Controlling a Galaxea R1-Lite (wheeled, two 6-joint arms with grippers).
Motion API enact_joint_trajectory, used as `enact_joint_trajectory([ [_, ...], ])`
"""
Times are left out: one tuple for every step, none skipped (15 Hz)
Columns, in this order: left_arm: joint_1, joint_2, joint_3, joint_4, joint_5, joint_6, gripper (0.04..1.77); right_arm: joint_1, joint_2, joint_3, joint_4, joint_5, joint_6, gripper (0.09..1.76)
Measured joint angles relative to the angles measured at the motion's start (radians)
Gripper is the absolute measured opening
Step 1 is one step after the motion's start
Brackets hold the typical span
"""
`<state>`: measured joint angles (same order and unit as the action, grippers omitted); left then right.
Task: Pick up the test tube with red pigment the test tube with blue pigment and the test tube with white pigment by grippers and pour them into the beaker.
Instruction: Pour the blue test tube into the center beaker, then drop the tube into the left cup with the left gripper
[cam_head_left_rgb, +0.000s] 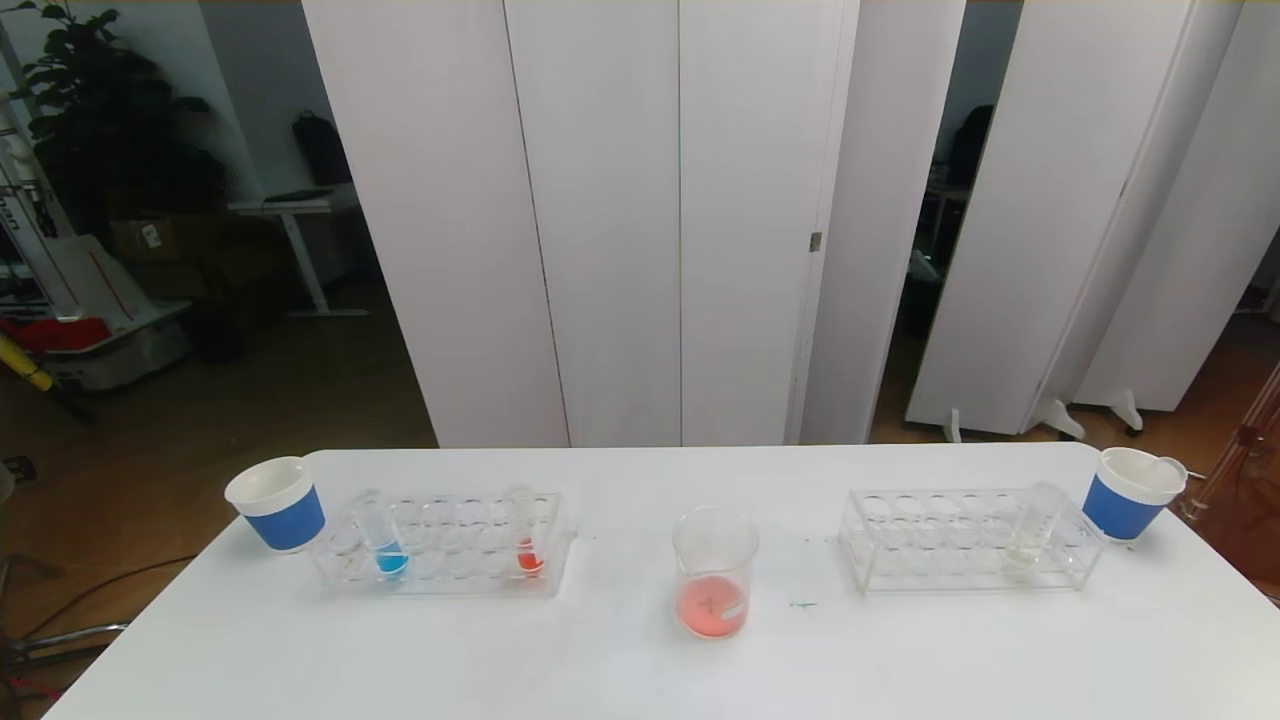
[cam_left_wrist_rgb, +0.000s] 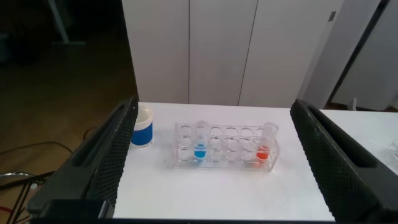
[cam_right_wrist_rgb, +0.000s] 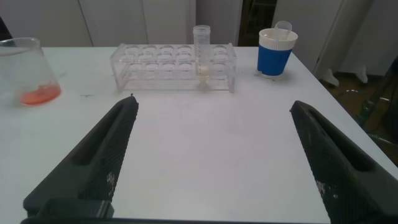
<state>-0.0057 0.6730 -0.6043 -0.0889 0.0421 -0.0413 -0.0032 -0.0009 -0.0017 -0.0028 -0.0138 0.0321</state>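
Observation:
The beaker (cam_head_left_rgb: 713, 570) stands mid-table with pink-red liquid in its bottom; it also shows in the right wrist view (cam_right_wrist_rgb: 28, 71). The test tube with blue pigment (cam_head_left_rgb: 385, 540) (cam_left_wrist_rgb: 200, 142) and the test tube with red pigment (cam_head_left_rgb: 526, 540) (cam_left_wrist_rgb: 265, 142) stand upright in the left rack (cam_head_left_rgb: 445, 590). The test tube with white pigment (cam_head_left_rgb: 1030, 530) (cam_right_wrist_rgb: 201, 53) stands in the right rack (cam_head_left_rgb: 900, 575). My left gripper (cam_left_wrist_rgb: 214, 104) hangs open and empty, well short of the left rack. My right gripper (cam_right_wrist_rgb: 214, 104) is open and empty over bare table before the right rack. Neither arm shows in the head view.
A blue-and-white paper cup (cam_head_left_rgb: 278, 503) stands beside the left rack at the table's far left. Another cup (cam_head_left_rgb: 1130, 492) stands at the far right, close to the table edge. White folding panels (cam_head_left_rgb: 680, 220) rise behind the table.

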Motion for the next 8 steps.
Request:
enact_joint_trajectory([
  [-0.001,0.038,0.023,-0.044,0.0,-0.001,1.75,0.0,0.0,0.0,0.0,0.0,0.0,1.75],
  [-0.001,0.072,0.048,-0.086,-0.001,-0.003,1.75,0.0,0.0,0.0,0.0,0.0,0.0,1.75],
  [-0.002,0.105,0.077,-0.125,-0.004,-0.003,1.75,0.0,0.0,0.0,0.0,0.0,0.0,1.75],
  [-0.013,0.139,0.109,-0.155,-0.008,-0.005,1.75,0.0,0.0,0.0,0.0,0.0,0.0,1.75],
  [-0.032,0.17,0.133,-0.174,-0.009,-0.014,1.75,0.0,0.0,0.0,0.0,0.0,0.0,1.75],
  [-0.049,0.202,0.151,-0.198,-0.01,-0.037,1.75,0.0,0.0,0.0,0.0,0.0,0.0,1.75],
  [-0.061,0.237,0.167,-0.231,-0.01,-0.056,1.75,0.0,0.0,0.0,0.0,0.0,0.0,1.75],
  [-0.068,0.268,0.185,-0.28,-0.01,-0.064,1.75,0.0,0.0,0.0,0.0,0.0,0.0,1.75],
])
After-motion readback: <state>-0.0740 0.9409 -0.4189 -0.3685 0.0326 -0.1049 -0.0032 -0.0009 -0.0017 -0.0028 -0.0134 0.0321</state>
